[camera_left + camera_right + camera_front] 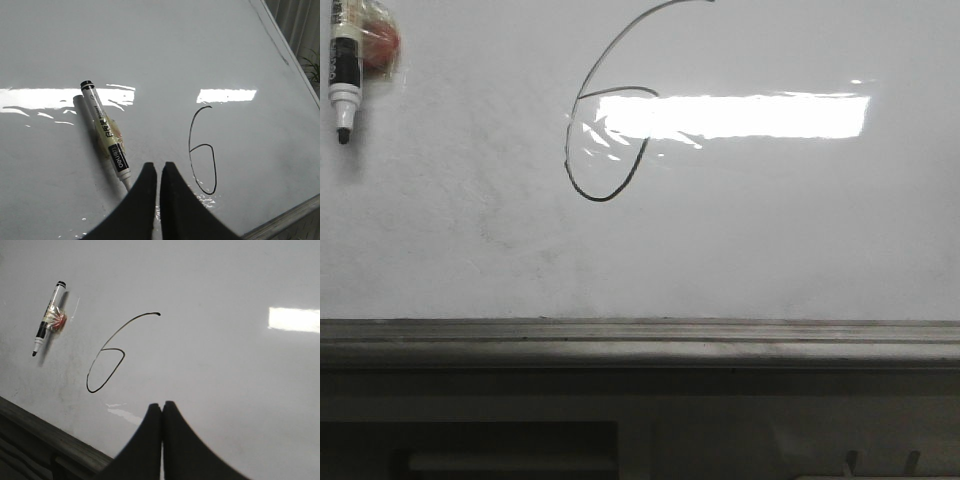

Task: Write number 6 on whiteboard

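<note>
Marker (344,72) lies flat on the whiteboard (770,240), uncapped, tip toward the ledge (640,340), well left of the number 6 (605,140) in the front view. Clear tape with a reddish blob (380,45) is wrapped round the barrel, probably a grip aid so the end effector can pinch it without slipping. It lies apart from the drawn line, so judged as set down clear of the ink to avoid smudging.

Number 6 sits mid-board: oval loop low, long tail curving up to the right and running off the top of the front view. Line looks closed and complete; bright rectangular glare overlaps the loop but is only reflection. Task looks essentially done.

Left end effector (159,172) has its fingers slightly apart, nothing between them; the marker's tip end passes just beside and behind the fingers, not gripped. Right end effector (162,412) closed and likewise empty, hovering over bare board below the 6. Neither shows in the front view.

Containers: none visible. The ledge along the lower edge carries nothing that I can make out; dark recesses below it are too dim to read.
</note>
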Robot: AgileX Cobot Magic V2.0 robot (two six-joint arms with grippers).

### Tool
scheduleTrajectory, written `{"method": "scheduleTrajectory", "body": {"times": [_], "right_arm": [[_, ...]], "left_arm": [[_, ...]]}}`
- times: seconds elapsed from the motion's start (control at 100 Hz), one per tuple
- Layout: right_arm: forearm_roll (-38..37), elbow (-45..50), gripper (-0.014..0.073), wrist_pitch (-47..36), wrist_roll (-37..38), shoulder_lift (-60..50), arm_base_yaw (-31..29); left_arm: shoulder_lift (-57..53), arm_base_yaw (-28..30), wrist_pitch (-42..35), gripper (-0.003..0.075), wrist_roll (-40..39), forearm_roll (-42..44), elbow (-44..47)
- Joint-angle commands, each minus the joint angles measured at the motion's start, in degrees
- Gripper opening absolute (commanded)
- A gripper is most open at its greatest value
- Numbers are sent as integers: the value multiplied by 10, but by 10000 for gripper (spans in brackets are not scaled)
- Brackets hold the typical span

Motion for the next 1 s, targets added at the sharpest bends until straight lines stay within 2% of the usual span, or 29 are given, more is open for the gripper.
{"method": "scheduleTrajectory", "body": {"times": [0.0,0.12,0.22,0.32,0.69,0.77,0.99], "right_arm": [[11,-14,-65,-36,-6,5,-5],[11,-14,-65,-36,-6,5,-5],[11,-14,-65,-36,-6,5,-5],[11,-14,-65,-36,-6,5,-5],[11,-14,-65,-36,-6,5,-5],[11,-14,-65,-36,-6,5,-5],[11,-14,-65,-36,-6,5,-5]], "left_arm": [[-11,0,-35,-20,-1,-5,-16],[-10,4,-19,-20,-22,121,-12],[-9,24,-12,-20,-149,292,5],[-9,65,-23,-20,-258,390,29],[-10,262,-117,-20,-269,401,122],[-13,282,-156,-20,-283,401,144],[-18,285,-141,-20,-287,402,142]]}}
